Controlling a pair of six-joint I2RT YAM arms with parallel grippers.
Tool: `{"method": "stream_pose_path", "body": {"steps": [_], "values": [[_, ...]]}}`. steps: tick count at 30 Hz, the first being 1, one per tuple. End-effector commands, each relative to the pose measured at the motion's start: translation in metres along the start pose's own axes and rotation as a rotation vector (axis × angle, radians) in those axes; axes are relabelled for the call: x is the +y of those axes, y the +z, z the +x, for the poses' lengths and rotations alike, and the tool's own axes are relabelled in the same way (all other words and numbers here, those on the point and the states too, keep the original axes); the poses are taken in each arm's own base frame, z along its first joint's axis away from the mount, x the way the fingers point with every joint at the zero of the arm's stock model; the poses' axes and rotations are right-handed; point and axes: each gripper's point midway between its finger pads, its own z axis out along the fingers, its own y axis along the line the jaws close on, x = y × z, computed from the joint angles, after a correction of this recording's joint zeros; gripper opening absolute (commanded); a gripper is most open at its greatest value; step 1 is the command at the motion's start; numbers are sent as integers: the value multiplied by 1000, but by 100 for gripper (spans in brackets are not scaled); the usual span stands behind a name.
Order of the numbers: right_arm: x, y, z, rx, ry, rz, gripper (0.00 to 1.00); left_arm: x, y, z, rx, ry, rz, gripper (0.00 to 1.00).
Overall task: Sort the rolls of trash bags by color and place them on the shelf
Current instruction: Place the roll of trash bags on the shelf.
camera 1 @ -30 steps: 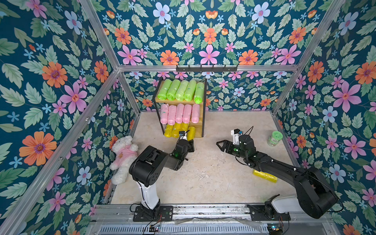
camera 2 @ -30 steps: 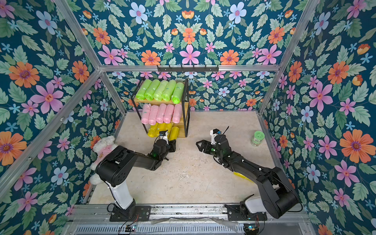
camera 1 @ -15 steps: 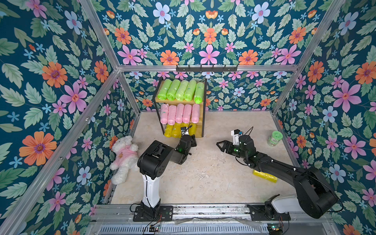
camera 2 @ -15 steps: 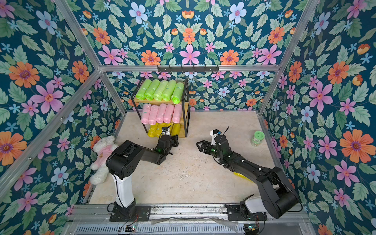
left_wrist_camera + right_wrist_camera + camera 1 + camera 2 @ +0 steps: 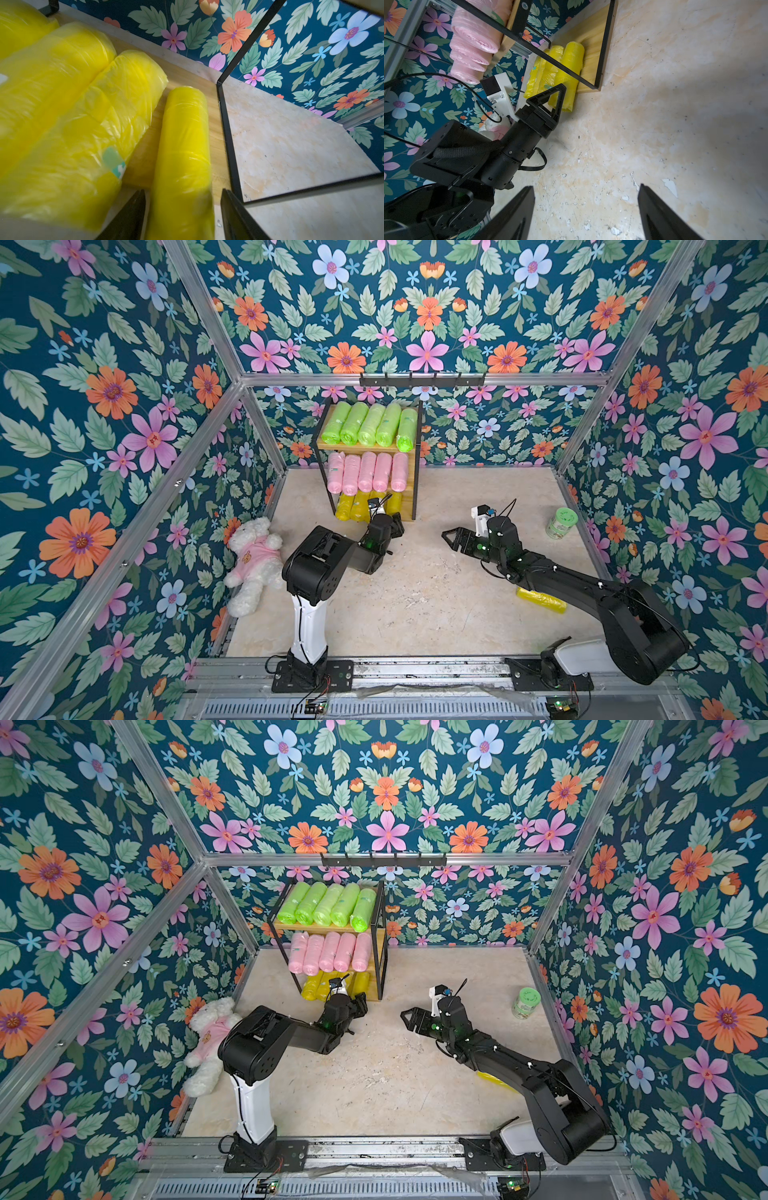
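Left tool (image 5: 182,190), jaws parted, straddles a yellow roll (image 5: 185,145) on the bottom board of the shelf (image 5: 143,160), near end overhanging. Backing out crooked could drag it off. Right tool (image 5: 585,186) gapes empty; spare roll (image 5: 540,599) lies near-right on the desk (image 5: 415,593).

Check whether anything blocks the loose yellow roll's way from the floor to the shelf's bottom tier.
Yes. The left gripper stands before the bottom tier of the shelf, jaws open around a shelved yellow roll. The right arm also passes over the loose yellow roll.
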Motion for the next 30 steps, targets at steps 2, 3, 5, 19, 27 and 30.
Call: {"method": "stream_pose_path", "body": {"steps": [2, 3, 5, 19, 27, 30], "values": [[7, 1, -4, -6, -1, -25, 82, -4, -9, -8, -19, -63, 30, 67], [8, 1, -3, -3, -1, -26, 82, -5, -13, -9, -18, -78, 41, 68], [7, 0, -3, -4, -1, -23, 82, -7, -22, -10, -14, -106, 61, 69], [5, 3, -2, -2, 2, -23, 82, -12, -52, 3, 47, -239, 160, 46], [6, 2, -4, -6, -5, -19, 82, -15, -26, -4, -4, -203, 140, 33], [5, 2, -2, -3, -2, -18, 82, -11, -17, -8, -29, -203, 115, 32]]}}
